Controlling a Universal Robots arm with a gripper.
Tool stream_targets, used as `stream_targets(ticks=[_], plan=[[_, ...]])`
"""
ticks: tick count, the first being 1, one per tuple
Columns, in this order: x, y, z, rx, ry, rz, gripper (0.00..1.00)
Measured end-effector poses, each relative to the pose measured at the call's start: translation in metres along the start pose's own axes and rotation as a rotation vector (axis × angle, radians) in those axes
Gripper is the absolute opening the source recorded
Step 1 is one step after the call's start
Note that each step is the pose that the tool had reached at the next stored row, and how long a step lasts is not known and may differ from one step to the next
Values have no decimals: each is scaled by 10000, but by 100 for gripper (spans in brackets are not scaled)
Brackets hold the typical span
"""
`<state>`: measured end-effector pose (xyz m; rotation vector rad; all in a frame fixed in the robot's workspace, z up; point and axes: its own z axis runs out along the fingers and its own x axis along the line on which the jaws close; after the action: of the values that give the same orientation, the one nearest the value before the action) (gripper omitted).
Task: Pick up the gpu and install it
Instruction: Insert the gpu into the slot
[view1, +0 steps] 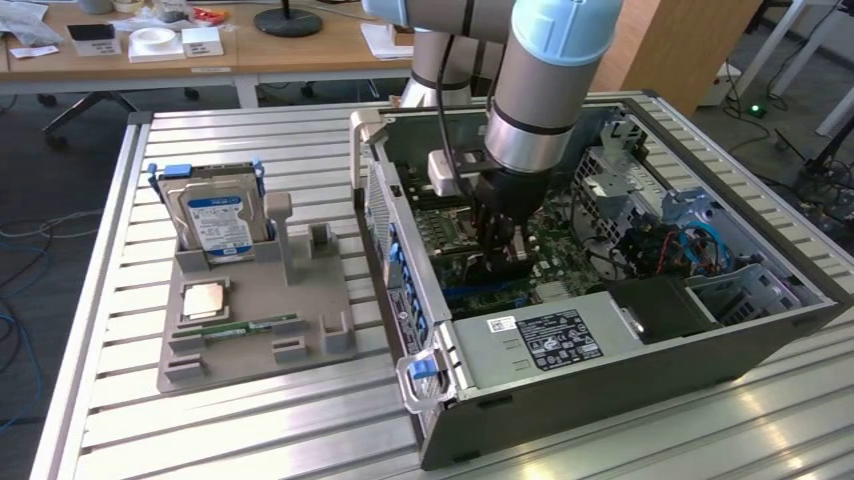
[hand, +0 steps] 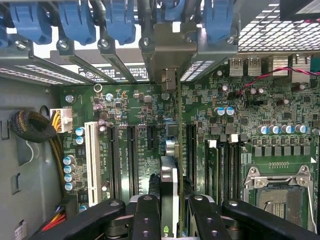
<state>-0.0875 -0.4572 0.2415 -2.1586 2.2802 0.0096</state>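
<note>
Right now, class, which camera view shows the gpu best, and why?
The wrist view: the gpu sits edge-on in the gripper over the motherboard. In the exterior view the arm hides most of it.

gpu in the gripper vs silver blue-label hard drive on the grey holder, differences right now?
Place: the black flat gpu card hangs inside the open computer case over the motherboard; the silver blue-labelled hard drive is outside, on the grey holder.
Hold: the gripper clamps the gpu card; the hard drive stands free in its slot.
Both stand on edge.
</note>
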Motion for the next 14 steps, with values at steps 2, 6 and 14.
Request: stream_targets(ticks=[2,6,14], plan=[[1,2,6,0,3,-2,27],[1,10,18,0,1,-1,27],[1,11,19,1,-1,-1,27]])
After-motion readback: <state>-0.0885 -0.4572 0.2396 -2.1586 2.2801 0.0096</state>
